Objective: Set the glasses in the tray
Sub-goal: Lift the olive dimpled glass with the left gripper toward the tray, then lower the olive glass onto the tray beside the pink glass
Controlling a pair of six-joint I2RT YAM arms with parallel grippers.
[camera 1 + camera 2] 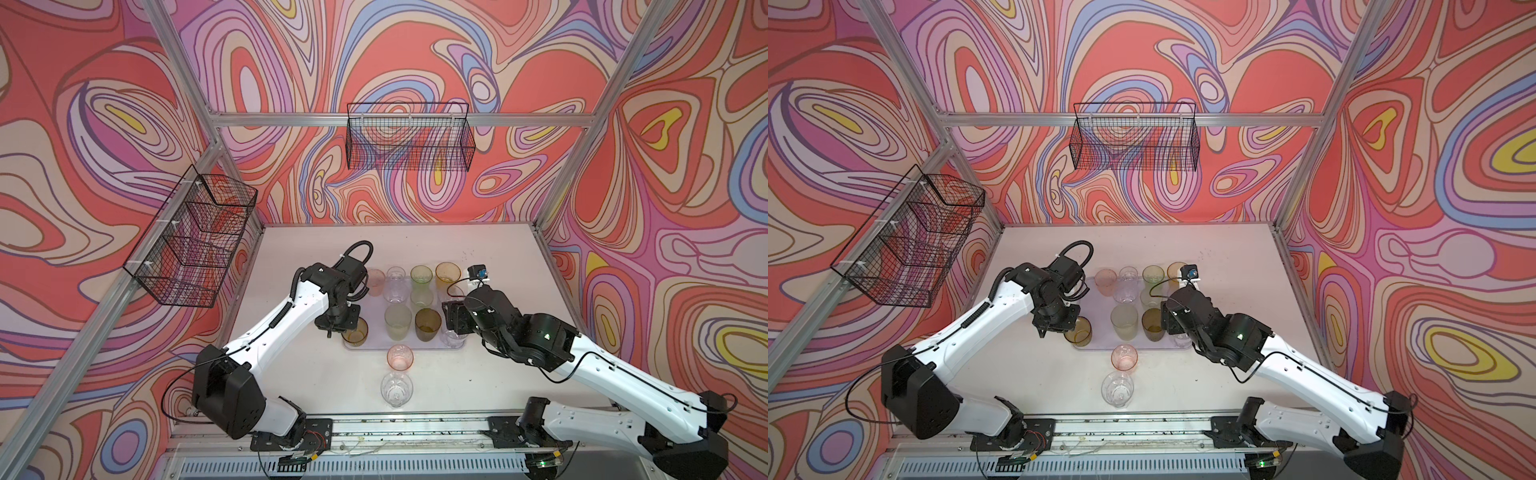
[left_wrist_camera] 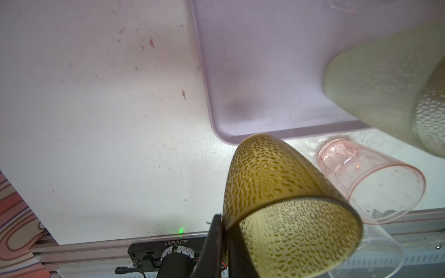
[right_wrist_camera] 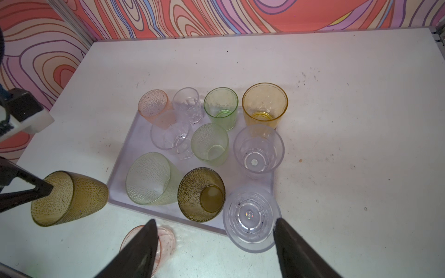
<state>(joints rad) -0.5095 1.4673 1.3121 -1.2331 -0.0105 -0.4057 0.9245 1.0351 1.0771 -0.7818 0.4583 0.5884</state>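
Holding the olive-brown dimpled tumbler (image 3: 69,197) pinched by its rim in your left pincer (image 3: 49,189), you have it tilted just outside a corner of the lavender tray (image 2: 265,72); next, I judge, swing it over the rim, level it and release. Only the right wrist view shows your right pincer (image 3: 215,222) wide and empty; the left wrist view shows bare tray floor at that corner.

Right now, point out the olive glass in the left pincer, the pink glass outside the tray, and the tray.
olive glass (image 2: 277,183): left wrist view, dimpled side wall.
pink glass (image 1: 400,356): a top view, its middle.
tray (image 2: 252,72): left wrist view, bare floor.
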